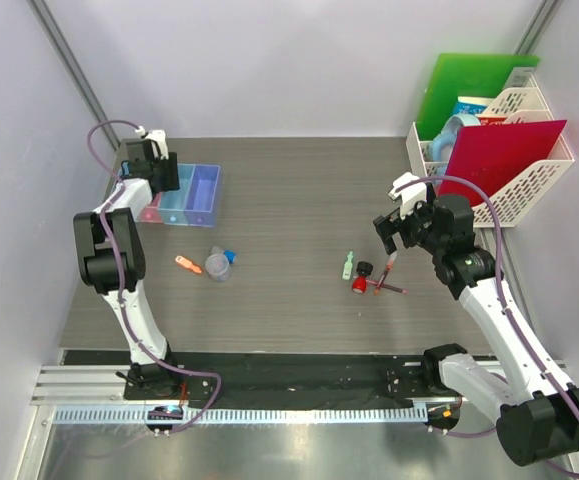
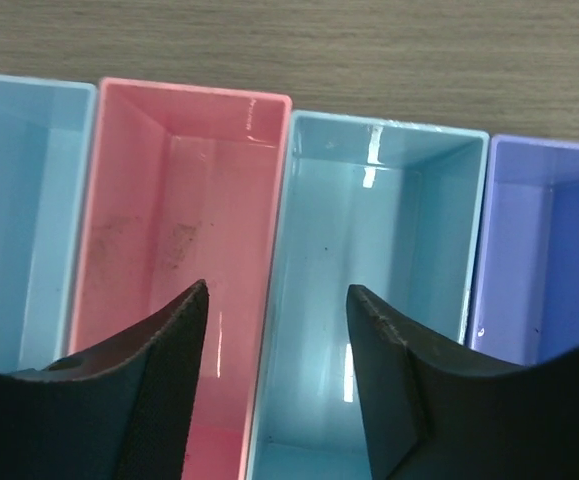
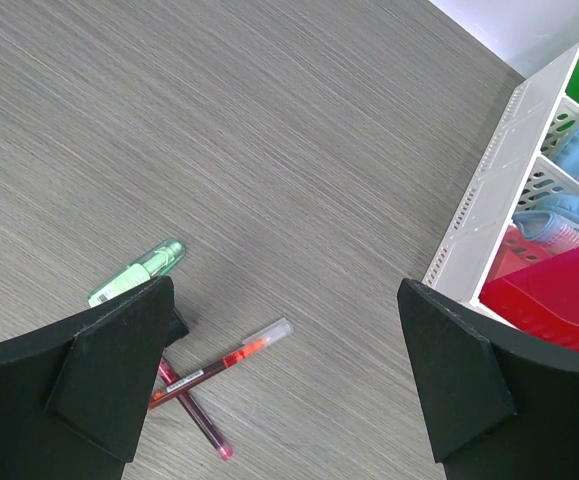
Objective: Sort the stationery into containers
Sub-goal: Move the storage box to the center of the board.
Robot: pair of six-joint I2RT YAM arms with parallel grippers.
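Top view: left gripper [image 1: 159,172] hung over bins [image 1: 205,203], probably closing to grip their edge. Orange piece [image 1: 187,265] and clear roll [image 1: 219,265] lay loose on table [image 1: 289,190]. Right gripper [image 1: 393,232] hovered near pens [image 1: 389,276].

Left wrist view: fingers apart, nothing between, above pink bin [image 2: 169,200].

Right wrist view: jaws spread wide, empty, holding still, crossed pens off to one side; green piece [image 3: 139,270] beside.

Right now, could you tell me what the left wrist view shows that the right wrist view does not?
Only the left wrist: four joined bins, light blue, pink, light blue, purple, nothing visible inside. Only the right wrist: a green piece, two crossed red pens, the white rack with a red folder. Both: the wood-grain table and each arm's own fingers, apart and holding nothing.
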